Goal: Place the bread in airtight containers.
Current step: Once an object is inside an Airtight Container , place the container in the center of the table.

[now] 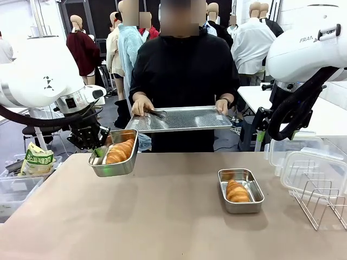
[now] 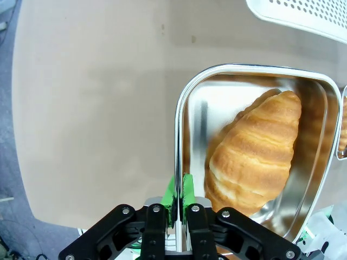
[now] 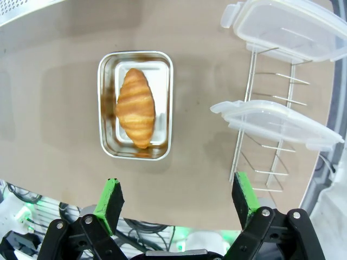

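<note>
Closest to us, the left gripper [image 2: 180, 193] is clamped on the thin side wall of the left container [image 2: 196, 122], one green pad inside and one outside. We judge that it pinches the wall because the pan is too wide to span. One roll [image 2: 255, 151] lies lengthwise in this pan, its lower end close beside the inner pad, which we think leaves little room for a slip. In the front view the pan hangs slightly tilted above the far left of the table [image 1: 173, 227], with a shadow beneath it, so we take it to be lifted, not resting.

The right gripper [image 3: 177, 189] hangs over the table with its jaws spread wide and nothing between them. Below it the right container [image 3: 106, 92] sits flat on the table with the second roll [image 3: 135, 107] lying along its length. Just beside that pan stands the wire rack [image 3: 248, 81], which props two clear lids [image 3: 274, 122] at a slant. That probably keeps a rim exposed for grasping.

Both rolls are in their pans and neither pan has a lid on, so we judge that lidding is what remains.

Farthest off, the person's hands [image 1: 142, 105] hold the perforated tray [image 1: 184, 119] level above the table's far edge. A dark utensil [image 1: 157, 114], likely tongs, lies on it. Holding it up seems to keep the table free for the pans.
</note>
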Tool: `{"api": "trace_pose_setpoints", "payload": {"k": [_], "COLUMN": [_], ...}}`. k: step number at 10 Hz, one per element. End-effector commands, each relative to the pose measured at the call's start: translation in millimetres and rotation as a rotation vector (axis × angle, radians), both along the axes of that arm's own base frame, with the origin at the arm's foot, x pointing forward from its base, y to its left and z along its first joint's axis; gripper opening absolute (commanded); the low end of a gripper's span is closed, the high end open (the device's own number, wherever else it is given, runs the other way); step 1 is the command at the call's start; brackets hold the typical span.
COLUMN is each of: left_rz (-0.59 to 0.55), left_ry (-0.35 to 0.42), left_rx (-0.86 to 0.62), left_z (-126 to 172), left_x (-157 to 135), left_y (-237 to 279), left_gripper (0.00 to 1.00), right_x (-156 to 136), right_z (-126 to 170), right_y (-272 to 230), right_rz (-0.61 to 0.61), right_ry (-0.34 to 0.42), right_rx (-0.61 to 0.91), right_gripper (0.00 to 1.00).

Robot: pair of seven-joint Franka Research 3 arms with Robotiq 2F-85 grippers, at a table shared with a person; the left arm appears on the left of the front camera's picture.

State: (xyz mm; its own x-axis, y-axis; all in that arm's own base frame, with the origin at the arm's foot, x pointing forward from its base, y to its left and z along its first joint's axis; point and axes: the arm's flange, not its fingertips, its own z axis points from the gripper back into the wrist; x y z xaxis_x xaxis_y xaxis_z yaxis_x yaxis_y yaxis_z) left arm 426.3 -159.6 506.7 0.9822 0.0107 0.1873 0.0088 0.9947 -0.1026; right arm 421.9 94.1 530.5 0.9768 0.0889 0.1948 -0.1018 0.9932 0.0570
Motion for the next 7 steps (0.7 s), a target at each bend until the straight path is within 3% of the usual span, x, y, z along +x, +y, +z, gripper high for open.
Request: {"api": "trace_pose_setpoints", "payload": {"k": [1,2,3,4,7], "left_rz": [-0.019,-0.027,0.008,0.042,0.068], "left_ry": [0.001,0.037,-0.026,-0.014,0.087], "left_rx": [0.054,0.037,0.047,0.100,0.133], "left_z": [0.4,-13.3,-27.8,-45.7,-99.3], "left_x": [-8.5,-4.1,0.9,5.5,22.0], "left_y": [-10.8,-12.2,-14.8,-20.7,-25.8], "left_gripper": [0.00,0.00,0.00,0.00,0.00], "right_x": [-0.7,-0.7,-0.7,-0.7,-0.7], "right_z": [0.0,0.0,0.0,0.0,0.0], "right_y": [1.2,1.2,1.2,1.2,1.2], "right_rz": [0.001,0.001,0.001,0.001,0.001], "right_ry": [-0.002,-0.002,-0.002,-0.002,-0.002], "right_rx": [-0.004,-0.004,-0.004,-0.004,-0.004], "right_gripper": [1.00,1.00,1.00,1.00,1.00]}}
